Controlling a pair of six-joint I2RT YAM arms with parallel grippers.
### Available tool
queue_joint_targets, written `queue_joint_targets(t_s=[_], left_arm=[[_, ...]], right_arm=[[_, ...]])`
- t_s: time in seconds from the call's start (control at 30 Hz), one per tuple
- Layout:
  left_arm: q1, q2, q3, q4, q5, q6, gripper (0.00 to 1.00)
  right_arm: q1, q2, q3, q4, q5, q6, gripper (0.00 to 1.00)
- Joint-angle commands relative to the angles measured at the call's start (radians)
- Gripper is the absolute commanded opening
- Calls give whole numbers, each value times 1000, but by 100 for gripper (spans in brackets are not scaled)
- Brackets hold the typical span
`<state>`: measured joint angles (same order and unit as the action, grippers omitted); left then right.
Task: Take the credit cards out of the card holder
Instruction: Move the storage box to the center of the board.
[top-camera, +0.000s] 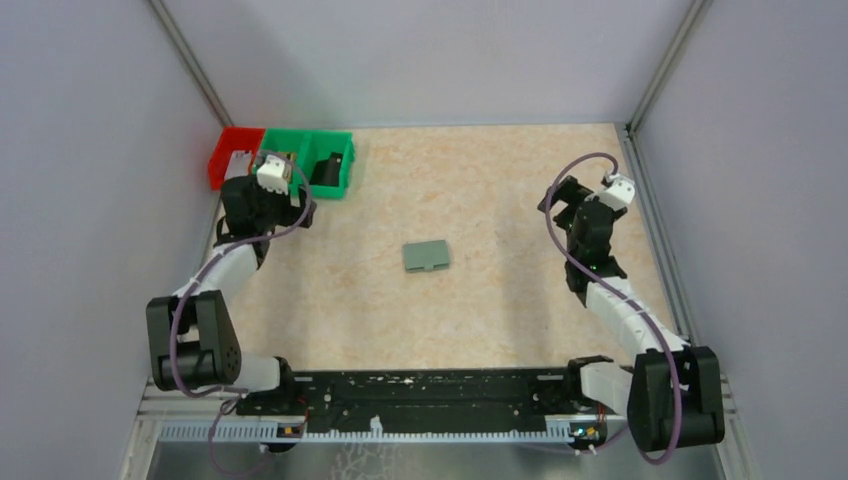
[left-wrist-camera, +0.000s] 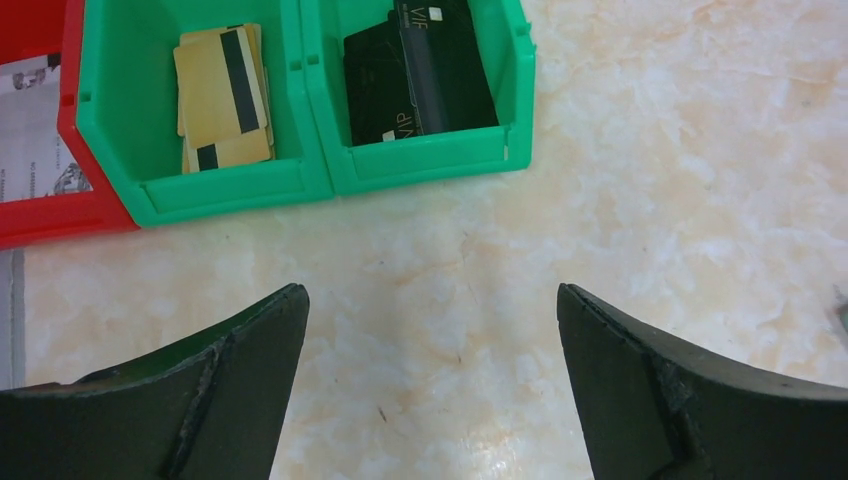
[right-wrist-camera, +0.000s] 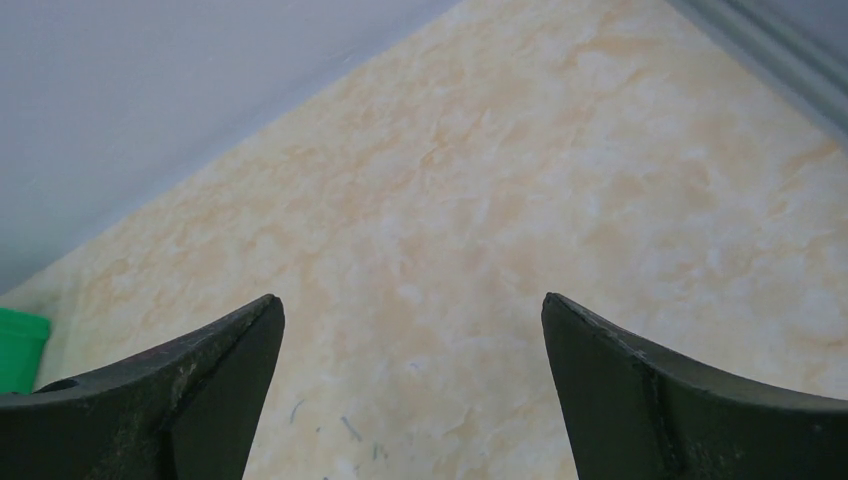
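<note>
At the middle of the table (top-camera: 520, 300), seen from above, the card holder (top-camera: 426, 256) is lying folded shut, well apart from the left arm (top-camera: 228, 272) and right arm (top-camera: 618, 300). The left wrist view is showing yellow cards (left-wrist-camera: 222, 95) and black cards (left-wrist-camera: 420, 70) lying in the green bins (left-wrist-camera: 430, 165), with the left gripper (left-wrist-camera: 430, 300) spread wide, empty. The right wrist view is showing the right gripper (right-wrist-camera: 410, 305) likewise released over bare table.
</note>
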<state>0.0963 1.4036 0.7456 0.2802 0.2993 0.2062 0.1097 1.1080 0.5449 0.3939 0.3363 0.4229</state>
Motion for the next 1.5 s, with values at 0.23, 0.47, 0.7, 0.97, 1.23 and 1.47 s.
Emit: queue_joint_targets(t_s=[0.23,0.47,0.7,0.97,1.23,1.47], left_arm=[[32,182,469,-365,0,-109,99],[31,443,750,-437,18,-142,92],[32,593,877,-440,0,-174,83],[33,685,926,-421,-50,-173,68],[10,713,954,-451,-85,-169,60],[-22,742,974,-483,-127,-174,56]], right_arm=[[21,-14,86,-150,-267,197,91],[156,48,175,-261,-242,121,80],[281,71,240,-346,-195,58,76],[361,95,277,-382,-187,43,75],[384,116,319,-392,-221,52,73],[388,109,332,-435,-214,39,72]])
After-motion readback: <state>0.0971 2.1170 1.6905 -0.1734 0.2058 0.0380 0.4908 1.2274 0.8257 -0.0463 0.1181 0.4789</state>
